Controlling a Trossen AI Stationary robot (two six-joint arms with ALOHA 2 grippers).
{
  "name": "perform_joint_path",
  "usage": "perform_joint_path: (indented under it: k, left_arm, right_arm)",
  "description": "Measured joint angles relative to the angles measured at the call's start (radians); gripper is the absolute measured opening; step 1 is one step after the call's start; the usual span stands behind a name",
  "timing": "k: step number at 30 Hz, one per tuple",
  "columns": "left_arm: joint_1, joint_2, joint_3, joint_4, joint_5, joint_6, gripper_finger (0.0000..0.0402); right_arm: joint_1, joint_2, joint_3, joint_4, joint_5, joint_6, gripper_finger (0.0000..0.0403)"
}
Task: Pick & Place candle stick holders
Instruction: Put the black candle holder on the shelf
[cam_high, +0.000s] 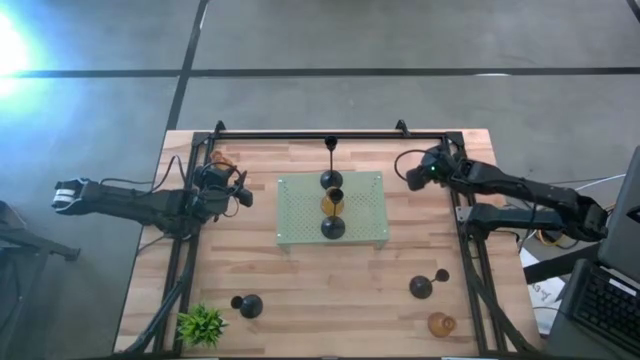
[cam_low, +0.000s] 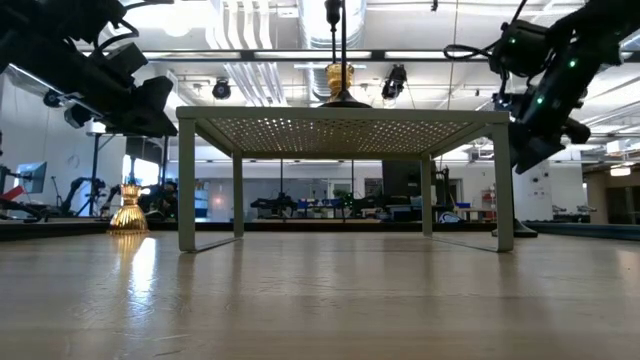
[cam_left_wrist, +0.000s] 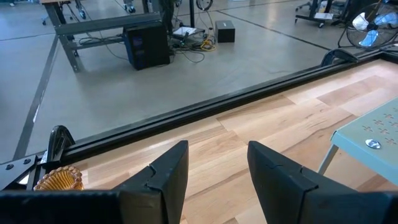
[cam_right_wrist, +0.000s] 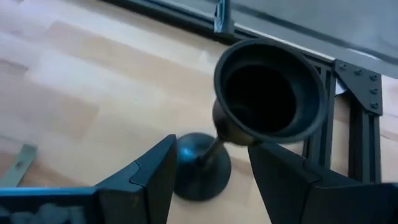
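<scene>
Right claw: over the far right part of the tabletop, just beside the pale green perforated stand. Fingers apart. A black holder sits right in the gap ahead of them, base down on the wood, cup leaning toward the claw. No finger clearly touches it, so I'd call it lined up but not clamped. The straddle makes sense: the stem is thin, and closing on it below the cup keeps it from slipping out.

Left claw: hangs at the far left of the tabletop, off the stand's corner. Fingers apart, nothing between them. Looks like it's waiting. One amber holder sits close by at the tabletop's edge rail.

On the stand, in a row down the middle:
- rear black holder
- middle amber holder
- front black holder

Probably the drop zone, since they're lined up neatly.


Loose on the near side:
- left black holder, near the small green plant
- right black holder
- corner amber holder

Judgement: roughly halfway, with several holders not on the stand. Risk is tipping the leaning holder when the fingers close.
</scene>
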Motion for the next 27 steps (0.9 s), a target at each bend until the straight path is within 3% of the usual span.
perform_joint_path:
  k: [5,10,20,27]
  left_arm:
    - [0.000,0.000,0.000,0.000,0.000,0.000,0.0170]
    - [0.000,0.000,0.000,0.000,0.000,0.009,0.0170]
    - [0.000,0.000,0.000,0.000,0.000,0.009,0.0170]
    - [0.000,0.000,0.000,0.000,0.000,0.015,0.0170]
  right_arm:
    - [0.000,0.000,-0.058,0.082,0.052,-0.003,0.0187]
    - [0.000,0.000,-0.066,0.086,0.082,-0.003,0.0159]
    - [0.000,-0.002,-0.063,0.102,0.079,-0.068,0.0020]
    - [0.000,-0.016,0.051,0.032,0.055,-0.138,0.0012]
